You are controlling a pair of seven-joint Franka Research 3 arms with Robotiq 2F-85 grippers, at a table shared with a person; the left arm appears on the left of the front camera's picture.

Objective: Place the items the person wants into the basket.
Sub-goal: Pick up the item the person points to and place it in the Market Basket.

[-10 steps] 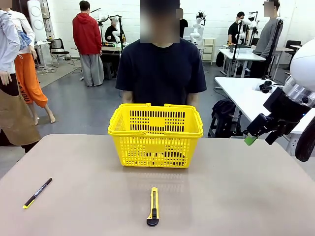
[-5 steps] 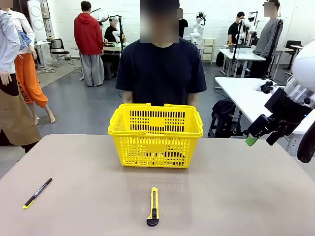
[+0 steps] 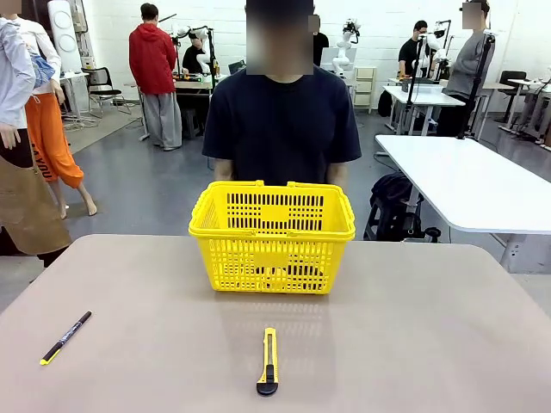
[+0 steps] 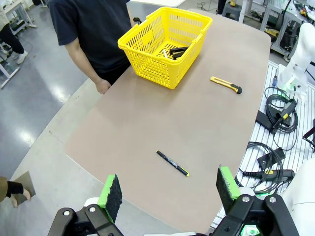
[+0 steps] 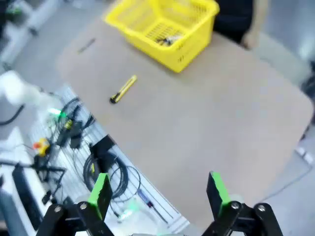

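Pretty standard lab space. The floor (image 3: 164, 185) is glossy grey and catches pale reflections from the lights. White walls (image 3: 112, 34) at the back, with white worktables (image 3: 469, 181) on the right side and more benches (image 3: 194, 83) further off cluttered with gear. There's a black office chair (image 3: 102, 84) over on the left. The near table (image 3: 405, 327) has a plain beige top with rounded corners. Off its edge, black cables (image 4: 275, 115) lie coiled on a slotted metal base. Lighting is even and bright, no hard shadows.
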